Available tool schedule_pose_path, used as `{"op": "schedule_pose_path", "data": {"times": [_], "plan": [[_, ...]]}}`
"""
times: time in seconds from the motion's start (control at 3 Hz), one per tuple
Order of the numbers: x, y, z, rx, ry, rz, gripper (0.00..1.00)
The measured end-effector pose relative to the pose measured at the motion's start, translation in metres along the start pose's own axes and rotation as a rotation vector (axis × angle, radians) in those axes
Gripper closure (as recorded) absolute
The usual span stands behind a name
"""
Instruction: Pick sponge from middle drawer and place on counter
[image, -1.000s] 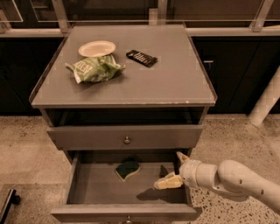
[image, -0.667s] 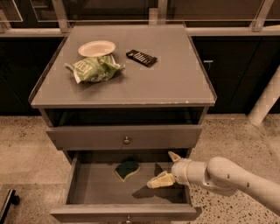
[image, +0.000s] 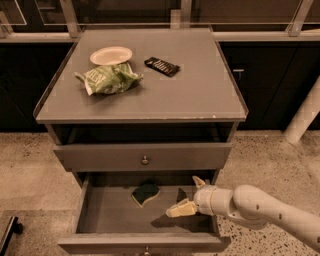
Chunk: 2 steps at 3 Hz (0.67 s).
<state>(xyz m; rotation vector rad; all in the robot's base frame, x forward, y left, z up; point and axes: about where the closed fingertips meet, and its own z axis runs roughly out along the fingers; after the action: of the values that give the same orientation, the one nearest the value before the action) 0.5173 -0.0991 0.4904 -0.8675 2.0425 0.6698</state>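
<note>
The sponge, dark green over a yellow layer, lies on the floor of the open middle drawer, near its back centre. My gripper hangs over the right part of the drawer, just right of the sponge and apart from it. Its fingers are spread open and empty, one pale fingertip low toward the drawer floor, the other higher up. The counter is the grey cabinet top above.
On the counter lie a green-and-white snack bag, a white paper plate and a dark wrapped bar. A closed drawer front with a round knob sits above the open drawer. Speckled floor surrounds the cabinet.
My gripper has moved left over the drawer, closer to the sponge. The sponge has not moved.
</note>
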Motion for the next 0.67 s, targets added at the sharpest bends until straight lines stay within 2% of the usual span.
{"op": "schedule_pose_path", "data": {"times": [0.33, 0.67], "plan": [[0.0171, 0.0019, 0.0721, 0.045, -0.012, 0.012, 0.00], [0.0187, 0.0013, 0.0744, 0.050, -0.012, 0.016, 0.00]]}}
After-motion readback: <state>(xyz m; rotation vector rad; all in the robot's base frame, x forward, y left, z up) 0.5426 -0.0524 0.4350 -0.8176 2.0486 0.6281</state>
